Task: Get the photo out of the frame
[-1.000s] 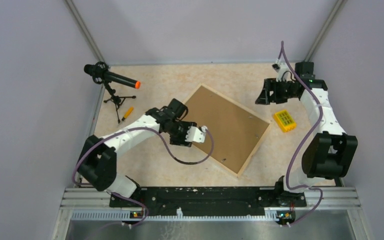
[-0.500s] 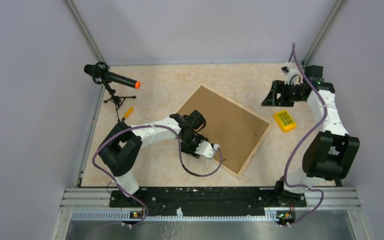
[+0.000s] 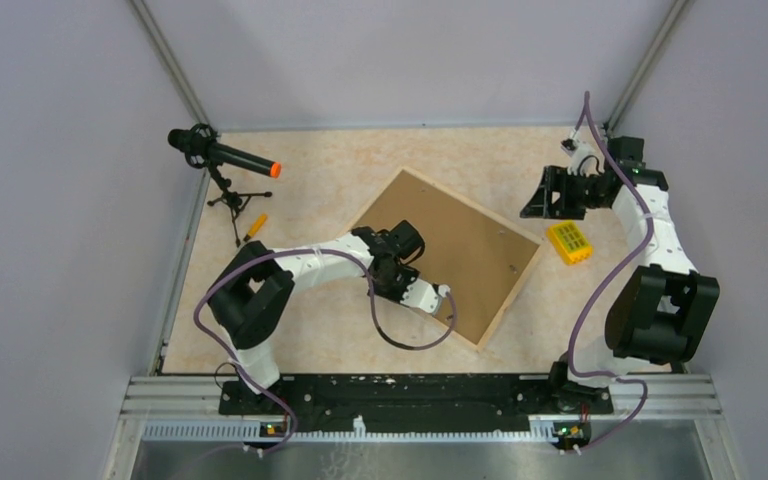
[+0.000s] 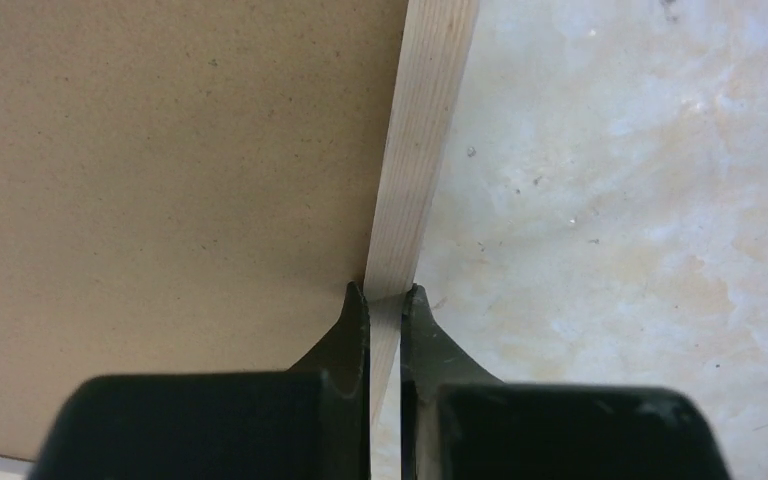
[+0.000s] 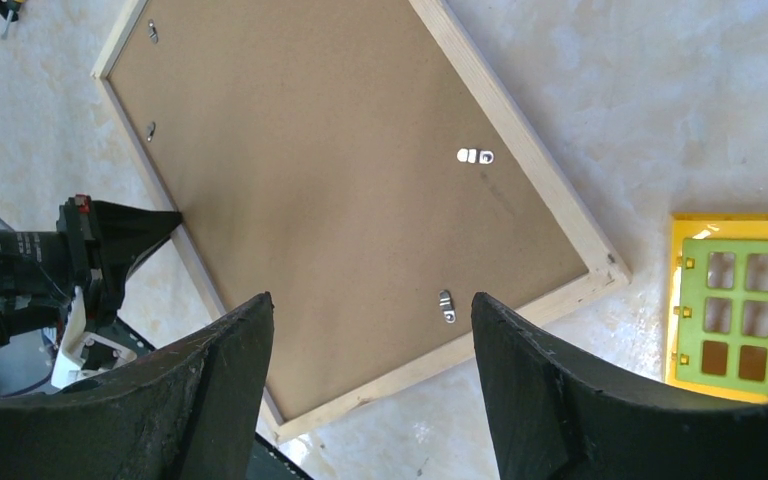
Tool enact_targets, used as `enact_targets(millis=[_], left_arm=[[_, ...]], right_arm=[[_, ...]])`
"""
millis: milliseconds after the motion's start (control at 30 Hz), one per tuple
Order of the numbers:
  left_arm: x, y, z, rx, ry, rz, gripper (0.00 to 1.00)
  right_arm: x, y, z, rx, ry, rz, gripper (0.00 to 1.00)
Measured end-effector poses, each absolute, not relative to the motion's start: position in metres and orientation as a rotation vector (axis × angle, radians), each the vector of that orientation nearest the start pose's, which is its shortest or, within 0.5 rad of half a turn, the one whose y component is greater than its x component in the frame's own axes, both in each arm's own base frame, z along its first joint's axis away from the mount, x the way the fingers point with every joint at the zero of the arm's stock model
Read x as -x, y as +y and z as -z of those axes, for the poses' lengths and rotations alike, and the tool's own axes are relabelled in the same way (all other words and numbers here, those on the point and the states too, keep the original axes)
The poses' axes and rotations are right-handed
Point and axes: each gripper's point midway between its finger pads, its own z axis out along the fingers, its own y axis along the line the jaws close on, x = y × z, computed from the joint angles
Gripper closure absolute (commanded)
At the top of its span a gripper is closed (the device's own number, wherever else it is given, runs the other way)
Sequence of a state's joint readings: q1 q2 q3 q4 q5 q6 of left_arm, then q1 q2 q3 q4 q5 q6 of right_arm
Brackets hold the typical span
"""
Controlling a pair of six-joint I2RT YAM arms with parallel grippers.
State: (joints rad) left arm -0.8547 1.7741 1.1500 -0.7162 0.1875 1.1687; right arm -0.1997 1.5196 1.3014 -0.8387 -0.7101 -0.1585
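Left wrist alone shows left gripper [image 4: 384,298] clamped on frame [image 4: 426,130] edge, backing board [image 4: 160,150] inside; right gripper [image 5: 370,305] hovers wide open, empty.

frame [image 3: 447,255] flat on table [image 3: 310,180], centre | small block [image 3: 569,241] just right of frame | mic stand [image 3: 222,155] far-left corner | left gripper [image 4: 384,300] on frame's near-left edge | right gripper [image 3: 545,195] behind block

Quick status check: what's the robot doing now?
Left end effector shut on frame edge. Right end effector open, holding nothing. Frame face down, photo hidden. Yellow block clear of it.
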Motion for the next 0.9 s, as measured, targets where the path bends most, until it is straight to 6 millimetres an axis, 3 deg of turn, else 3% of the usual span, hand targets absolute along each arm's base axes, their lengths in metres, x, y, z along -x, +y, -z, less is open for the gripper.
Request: enact_targets(millis=[267,533,733,900], left_arm=[[-0.255,-0.262,-0.033,2.771,-2.045,-0.384,1.0],[-0.281,-0.255,-0.049,2.598,-2.347,-0.421,1.0],[-0.283,-0.263,-0.063,2.57,-2.417,-0.501,1.0],[-0.279,-0.27,-0.076,2.591,-2.431,-0.577,1.0]], right_arm=[[-0.334,0.046,-0.169,0.167,2.443,-0.805,0.29],[-0.31,0.054,-0.141,0.072,2.528,-0.922,0.28],[-0.293,0.068,-0.115,-0.051,2.578,-1.089,0.21],[-0.286,0.083,-0.107,-0.165,2.561,-1.256,0.17]])
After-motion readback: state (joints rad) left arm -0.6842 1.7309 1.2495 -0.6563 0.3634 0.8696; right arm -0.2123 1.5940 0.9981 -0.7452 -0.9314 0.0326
